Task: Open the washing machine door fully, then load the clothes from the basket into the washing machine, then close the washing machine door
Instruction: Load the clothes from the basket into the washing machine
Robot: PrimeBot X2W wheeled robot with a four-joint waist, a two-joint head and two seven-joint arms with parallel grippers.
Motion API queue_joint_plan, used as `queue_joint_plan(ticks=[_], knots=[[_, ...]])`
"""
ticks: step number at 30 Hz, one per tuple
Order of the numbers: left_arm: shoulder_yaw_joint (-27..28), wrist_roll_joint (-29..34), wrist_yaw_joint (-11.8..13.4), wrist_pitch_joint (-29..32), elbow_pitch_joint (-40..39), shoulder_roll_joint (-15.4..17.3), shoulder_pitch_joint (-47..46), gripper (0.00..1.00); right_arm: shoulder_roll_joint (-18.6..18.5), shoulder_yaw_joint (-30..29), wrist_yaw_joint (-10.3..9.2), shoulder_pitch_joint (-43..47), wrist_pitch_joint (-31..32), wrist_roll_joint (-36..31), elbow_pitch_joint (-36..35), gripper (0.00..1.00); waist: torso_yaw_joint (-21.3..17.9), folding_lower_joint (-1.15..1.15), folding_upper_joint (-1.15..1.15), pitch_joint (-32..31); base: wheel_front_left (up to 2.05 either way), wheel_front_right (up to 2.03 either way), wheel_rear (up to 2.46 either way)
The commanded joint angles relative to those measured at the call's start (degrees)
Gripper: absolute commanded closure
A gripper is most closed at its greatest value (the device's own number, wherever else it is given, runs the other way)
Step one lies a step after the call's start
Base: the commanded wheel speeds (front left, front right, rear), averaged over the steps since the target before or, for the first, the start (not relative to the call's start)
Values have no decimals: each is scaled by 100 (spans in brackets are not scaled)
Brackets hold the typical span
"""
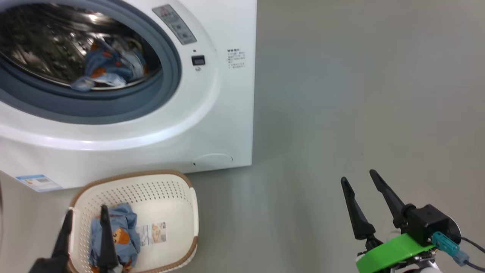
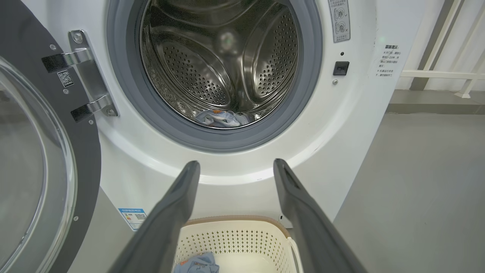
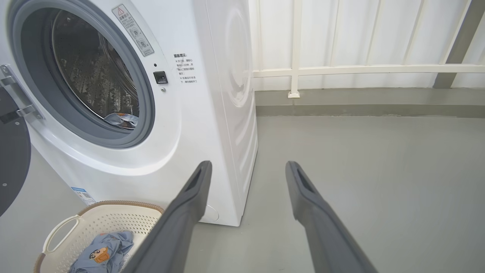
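The washing machine door (image 2: 38,151) is swung wide open at the left side of the washing machine (image 1: 212,113). One bundle of the clothes (image 1: 108,68) is seen lying at the bottom of the steel drum (image 2: 212,57). A second bundle (image 1: 117,235) lies in the basket (image 1: 151,193), which is set on the grey floor (image 1: 341,94) just before the machine's front. The left tool (image 1: 85,211) is held over the basket's left side, its fingers (image 1: 106,242) spread apart with nothing gripped. The right tool (image 1: 357,175) is held over the floor well to the right of the basket, likewise spread wide and empty.
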Motion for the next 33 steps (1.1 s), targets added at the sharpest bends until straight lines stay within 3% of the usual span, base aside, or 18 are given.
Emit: queue_joint_plan(ticks=[1, 16, 33], knots=[[149, 6, 31, 34, -78, 67, -10, 0, -1, 136, 51, 70, 54, -47, -223, 0, 87, 0, 0, -255, 0, 0, 0], [32, -40, 89, 142, -157, 55, 252, 0, -1, 80, 51, 452, 269, -1, -498, 0, 108, 0, 0, -700, 0, 0, 0], [-22, -103, 129, 134, -183, 36, 269, 0, -1, 74, 51, 527, 322, 0, -565, 0, 137, 0, 0, -733, 0, 0, 0]])
